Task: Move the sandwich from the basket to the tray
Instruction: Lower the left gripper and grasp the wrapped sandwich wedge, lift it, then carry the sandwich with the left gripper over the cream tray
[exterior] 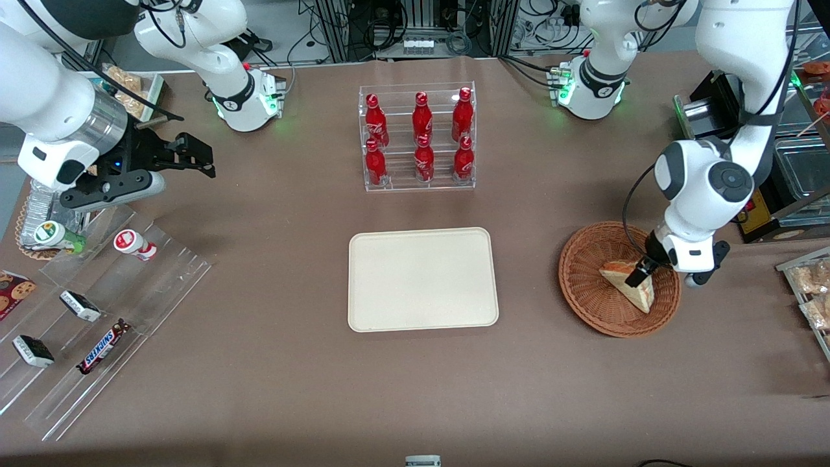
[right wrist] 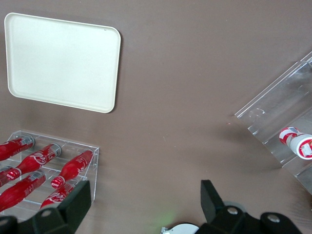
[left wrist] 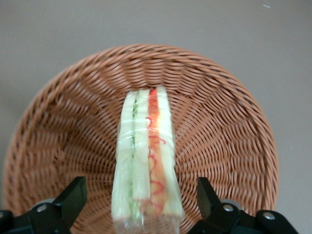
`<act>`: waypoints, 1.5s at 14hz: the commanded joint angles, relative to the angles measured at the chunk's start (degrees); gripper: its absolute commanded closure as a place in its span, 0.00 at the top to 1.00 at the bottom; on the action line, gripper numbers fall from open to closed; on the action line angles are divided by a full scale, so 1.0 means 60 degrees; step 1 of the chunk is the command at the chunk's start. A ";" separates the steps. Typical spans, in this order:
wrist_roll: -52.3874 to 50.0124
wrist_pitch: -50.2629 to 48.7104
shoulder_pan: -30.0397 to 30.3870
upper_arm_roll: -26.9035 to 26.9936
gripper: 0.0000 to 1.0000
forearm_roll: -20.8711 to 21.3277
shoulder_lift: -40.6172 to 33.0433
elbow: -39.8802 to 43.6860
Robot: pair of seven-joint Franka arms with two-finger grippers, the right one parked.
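low over the basket (left wrist: pixel 58 126), the tool (left wrist: pixel 141 204) hangs with its 2 fingers (left wrist: pixel 73 197) spread wide on either side of the sandwich (left wrist: pixel 146 156), not touching it. wrapped in clear film, the sandwich lies inside the basket on the table (exterior: pixel 259 389), well apart from the bare tray (exterior: pixel 423 279).

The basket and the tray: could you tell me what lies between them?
Only bare table separates basket and tray, front view; the open gripper straddles the sandwich.

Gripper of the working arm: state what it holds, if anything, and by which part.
Nothing is held. The gripper is open, its jaws either side of the sandwich without touching it. The sandwich lies in the basket.
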 commanded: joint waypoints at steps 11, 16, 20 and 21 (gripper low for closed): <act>-0.1317 -0.3522 -0.1274 -0.0160 0.00 0.1405 0.0741 0.2624; 0.0247 -0.5262 -0.3515 -0.0292 0.01 0.1145 0.2646 0.6158; 0.0751 -0.4123 -0.4426 -0.1081 0.02 0.1115 0.3365 0.6645; 0.0706 -0.3726 -0.4704 -0.1098 0.02 0.1115 0.3526 0.6645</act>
